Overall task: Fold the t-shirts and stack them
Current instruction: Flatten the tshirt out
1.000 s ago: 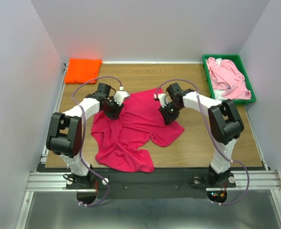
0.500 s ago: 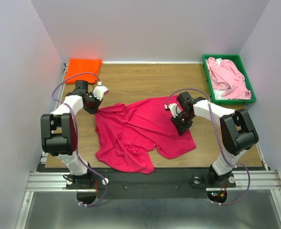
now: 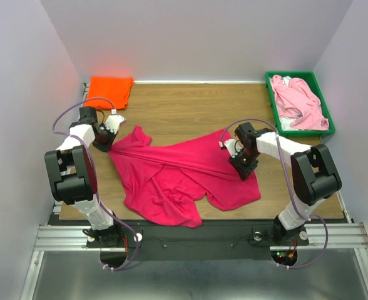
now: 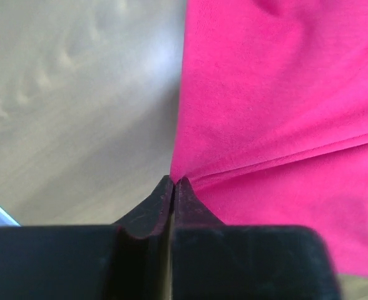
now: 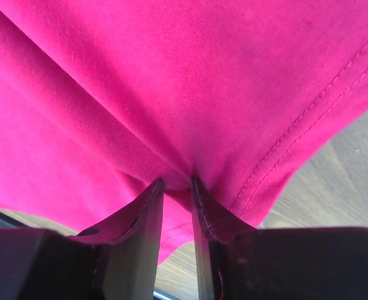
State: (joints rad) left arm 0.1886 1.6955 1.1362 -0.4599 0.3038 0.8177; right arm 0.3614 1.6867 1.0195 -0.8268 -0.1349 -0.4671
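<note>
The crimson-magenta t-shirt [image 3: 178, 172] lies crumpled on the wooden table, stretched between both grippers. My left gripper [image 3: 104, 139] is shut on its left edge; the left wrist view shows the closed jaws [image 4: 173, 181] pinching the cloth [image 4: 278, 119]. My right gripper [image 3: 241, 164] is shut on a bunched fold near a stitched hem [image 5: 184, 94], the jaws slightly apart round the cloth [image 5: 176, 182]. The bright orange t-shirt [image 3: 109, 92] lies folded at the far left corner. The pale pink t-shirt [image 3: 298, 104] lies loose in the green tray [image 3: 276, 112].
The green tray stands at the far right corner against the wall. White walls close in the table on three sides. Bare wood [image 3: 190, 106] shows beyond the crimson shirt.
My left gripper has pulled the shirt's edge out to the left and my right gripper to the right and nearer, so the shirt is now drawn out wide between them.
</note>
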